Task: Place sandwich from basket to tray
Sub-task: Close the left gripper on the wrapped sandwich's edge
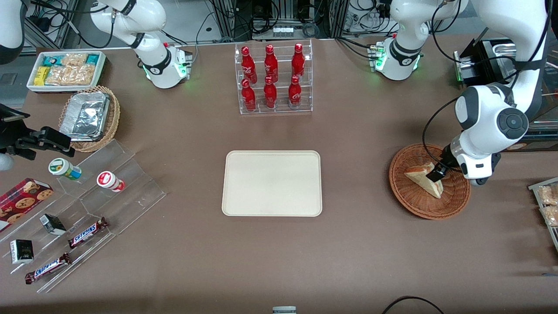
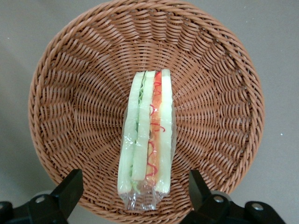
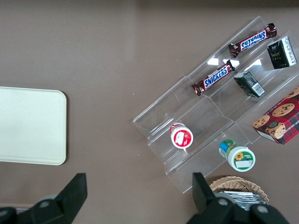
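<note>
The sandwich (image 1: 425, 179) is a plastic-wrapped wedge of pale bread with red, orange and green filling, lying in the round reddish-brown wicker basket (image 1: 407, 198) toward the working arm's end of the table. My gripper (image 1: 437, 173) hangs low over the basket, open. In the left wrist view the gripper (image 2: 134, 185) straddles one end of the sandwich (image 2: 147, 135), with both black fingers (image 2: 70, 189) apart from the wrapper, above the basket (image 2: 70, 102). The cream tray (image 1: 271, 183) lies bare mid-table, and its corner also appears in the right wrist view as the tray (image 3: 28, 126).
A clear rack of red bottles (image 1: 272, 78) stands farther from the front camera than the tray. Toward the parked arm's end are a stepped acrylic stand with snacks (image 1: 87, 209), a tan basket of foil containers (image 1: 89, 117) and a white snack bin (image 1: 65, 69). A black box (image 1: 492, 56) stands near the working arm's base.
</note>
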Robot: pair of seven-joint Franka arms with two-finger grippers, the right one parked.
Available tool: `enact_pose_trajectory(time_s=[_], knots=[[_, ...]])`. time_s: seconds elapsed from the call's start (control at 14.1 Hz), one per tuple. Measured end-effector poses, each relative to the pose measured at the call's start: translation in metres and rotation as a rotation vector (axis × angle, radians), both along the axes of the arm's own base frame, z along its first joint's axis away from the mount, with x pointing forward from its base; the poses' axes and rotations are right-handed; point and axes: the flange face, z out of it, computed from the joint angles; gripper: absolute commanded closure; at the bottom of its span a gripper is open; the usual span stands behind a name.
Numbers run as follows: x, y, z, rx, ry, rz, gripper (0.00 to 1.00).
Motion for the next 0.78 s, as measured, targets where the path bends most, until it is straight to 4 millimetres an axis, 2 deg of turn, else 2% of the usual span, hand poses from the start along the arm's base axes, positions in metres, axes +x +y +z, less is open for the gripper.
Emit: enact_pose_trajectory(time_s=[0.43,0.5,0.57,0.64,0.71,0.78], knots=[[-0.002,-0.001,-0.031,-0.006,-0.008,0.0,0.0],[-0.001,-0.001,-0.036,-0.007,-0.01,0.0,0.07],[-0.001,-0.001,-0.04,-0.008,-0.01,0.0,0.23],[-0.001,-0.001,-0.042,-0.008,-0.01,0.0,0.46],[-0.001,-0.001,-0.042,-0.008,-0.012,0.0,0.64],[0.0,-0.002,-0.042,-0.008,-0.013,0.0,0.76]])
